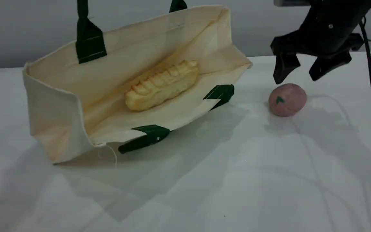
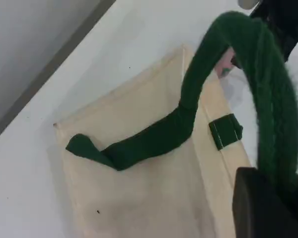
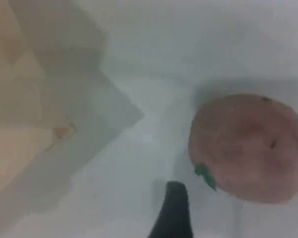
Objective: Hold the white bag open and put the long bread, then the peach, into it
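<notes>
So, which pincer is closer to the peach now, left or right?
Right. The right pincer hangs open just above the peach, not touching it. The left pincer is shut on the green handle of the white bag, above the bag, well away from the peach.

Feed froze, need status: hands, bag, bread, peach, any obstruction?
Left hand shut on handle of white bag, mouth open. Right hand open, hovering above peach on table. Long bread already inside bag. Nothing between peach and bag.

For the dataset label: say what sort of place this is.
Probably a robot test bench: a white table against a plain grey wall, toy food (the peach, the long bread in the white bag), and the right gripper above the peach.
</notes>
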